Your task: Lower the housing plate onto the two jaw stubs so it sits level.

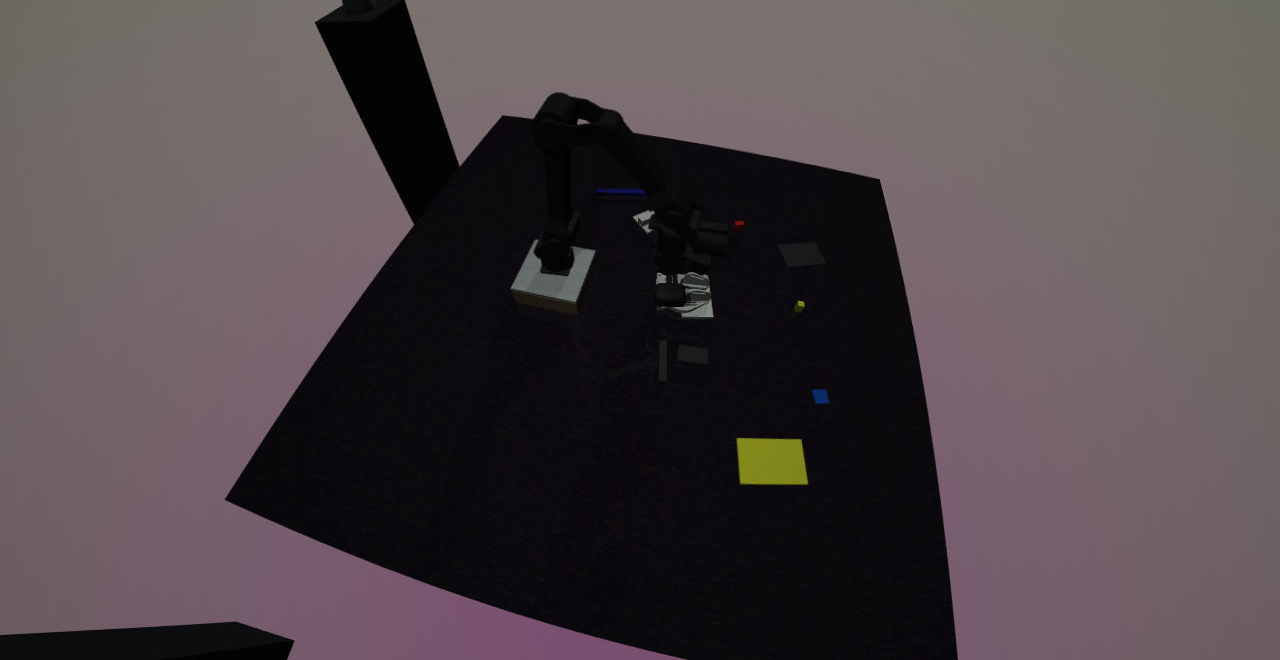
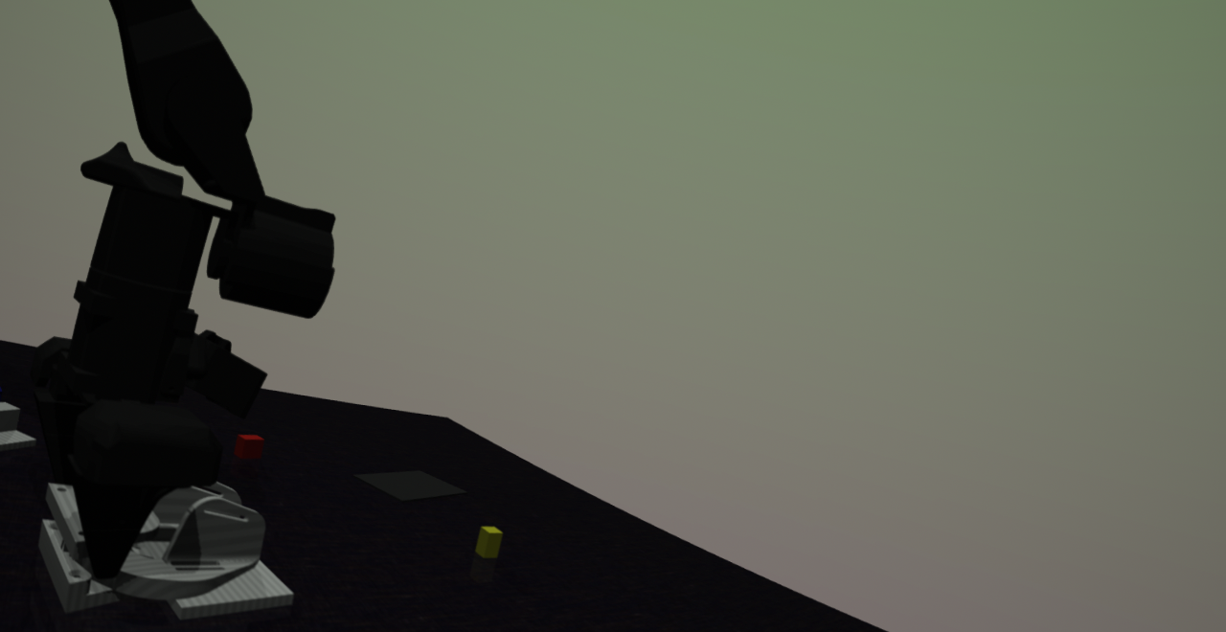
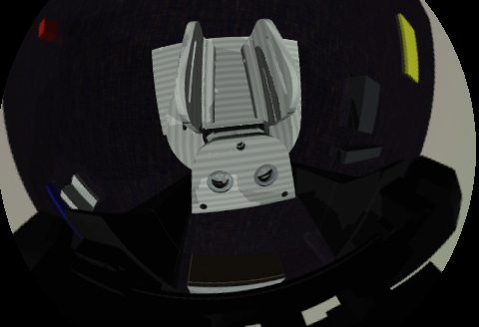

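My gripper [image 3: 239, 173] [image 2: 85, 533] is shut on the pale housing plate [image 3: 239, 160] [image 2: 61, 500], one finger at each side edge. The plate is over the rear of the white base [image 3: 162, 73] [image 2: 236, 596] [image 1: 703, 311]; in the exterior view it appears slightly above the base's rear block and a little tilted. Two upright jaws [image 3: 193, 75] [image 2: 224, 533] stand on the base in front of the plate. In the wrist view, grey stub tops show inside the plate's two round holes. The near finger hides much of the plate in the exterior view, and contact underneath cannot be seen.
Around the base are a red block [image 1: 739, 224] [image 2: 248, 446] [image 3: 47, 29], a yellow block [image 1: 799, 306] [image 2: 488, 542], a blue tile [image 1: 820, 396], a yellow square [image 1: 771, 461] [image 3: 409, 48], a dark bar [image 1: 662, 360], a dark block [image 1: 692, 354] and a white part [image 1: 642, 222] [image 3: 79, 192].
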{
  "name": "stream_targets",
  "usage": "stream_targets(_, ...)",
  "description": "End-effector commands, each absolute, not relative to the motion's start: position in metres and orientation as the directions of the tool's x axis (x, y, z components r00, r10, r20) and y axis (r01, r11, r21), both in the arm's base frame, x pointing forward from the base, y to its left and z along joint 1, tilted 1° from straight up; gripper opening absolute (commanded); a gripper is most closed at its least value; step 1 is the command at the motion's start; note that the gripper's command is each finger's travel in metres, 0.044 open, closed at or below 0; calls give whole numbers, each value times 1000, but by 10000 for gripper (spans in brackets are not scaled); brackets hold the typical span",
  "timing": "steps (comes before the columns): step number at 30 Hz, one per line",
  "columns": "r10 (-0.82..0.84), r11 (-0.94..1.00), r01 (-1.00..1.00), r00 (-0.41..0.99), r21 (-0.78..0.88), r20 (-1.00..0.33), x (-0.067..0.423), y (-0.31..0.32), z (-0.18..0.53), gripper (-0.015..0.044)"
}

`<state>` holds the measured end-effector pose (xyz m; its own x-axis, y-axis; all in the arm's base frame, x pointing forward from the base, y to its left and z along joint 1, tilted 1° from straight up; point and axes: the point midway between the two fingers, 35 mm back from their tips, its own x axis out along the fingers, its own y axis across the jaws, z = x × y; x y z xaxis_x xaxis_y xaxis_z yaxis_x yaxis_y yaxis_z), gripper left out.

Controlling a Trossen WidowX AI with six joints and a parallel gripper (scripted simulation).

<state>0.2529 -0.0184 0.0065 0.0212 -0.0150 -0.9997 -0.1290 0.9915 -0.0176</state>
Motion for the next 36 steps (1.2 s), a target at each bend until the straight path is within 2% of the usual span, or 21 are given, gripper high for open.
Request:
stream_targets(1, -18, 991, -132, 23, -21, -1000, 253, -19, 6, 351)
stream_targets(36, -18, 991, -132, 22, -21, -1000, 253, -19, -2, 351)
